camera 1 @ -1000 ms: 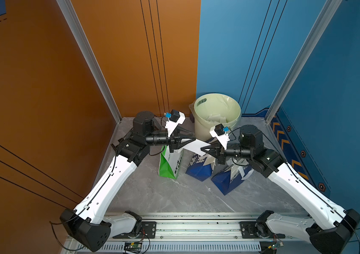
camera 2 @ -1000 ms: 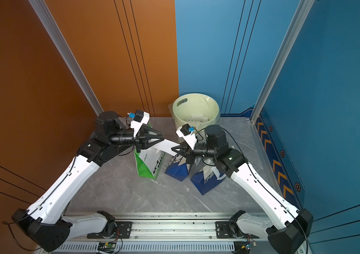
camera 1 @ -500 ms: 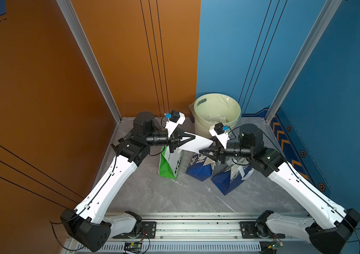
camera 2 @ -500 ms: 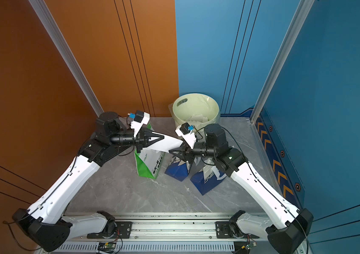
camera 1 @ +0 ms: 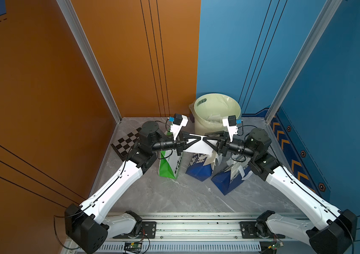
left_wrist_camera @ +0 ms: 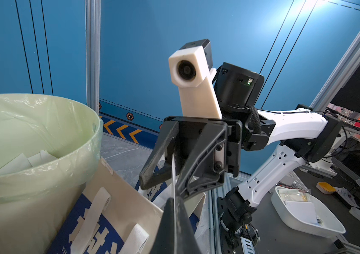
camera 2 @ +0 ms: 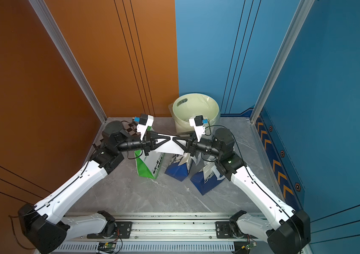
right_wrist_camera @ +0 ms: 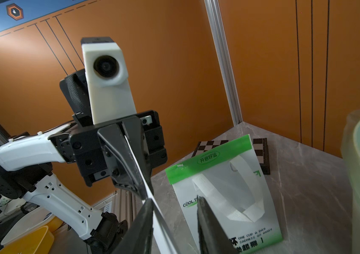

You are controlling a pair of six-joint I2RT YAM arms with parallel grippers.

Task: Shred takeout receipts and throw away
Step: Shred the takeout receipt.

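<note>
An orange wall fills the left of the frame and a blue wall the right, above a grey marble tabletop. A pale green bin stands at upper centre, with three paper bags below it. At mid-frame a takeout receipt spans both grippers. The left gripper pinches its edge between closed fingers. The right gripper has its fingers parted around the sheet, which lies against one of them.
</note>
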